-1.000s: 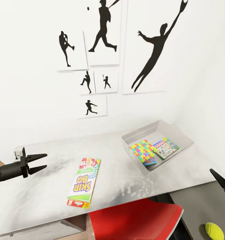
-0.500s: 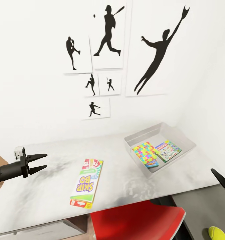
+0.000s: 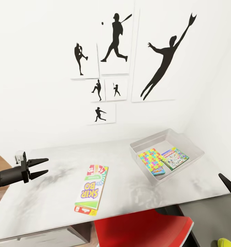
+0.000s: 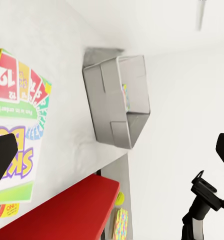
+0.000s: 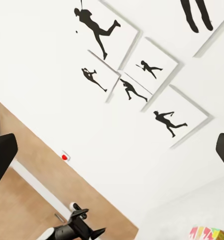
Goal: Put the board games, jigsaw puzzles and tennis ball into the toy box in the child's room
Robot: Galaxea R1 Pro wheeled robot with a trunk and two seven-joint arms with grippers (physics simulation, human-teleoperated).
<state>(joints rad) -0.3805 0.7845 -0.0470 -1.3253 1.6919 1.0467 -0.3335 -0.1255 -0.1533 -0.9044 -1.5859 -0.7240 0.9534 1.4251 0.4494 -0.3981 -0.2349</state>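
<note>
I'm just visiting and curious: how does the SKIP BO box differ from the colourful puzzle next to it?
The SKIP BO box lies out on the bare table; the jigsaw puzzle lies inside the toy box. The SKIP BO box is lettered, green, white and red; the jigsaw puzzle is patterned all over with many-coloured interlocking pieces. The SKIP BO box looks longer. Both are flat rectangles lying face up.

My right gripper (image 5: 112, 155) fingers spread at frame edges, white wall with baseball silhouette panels (image 5: 141, 75), wood floor (image 5: 37, 185), my left gripper (image 5: 82, 230) below, SKIP BO box corner (image 5: 209, 233).
</note>
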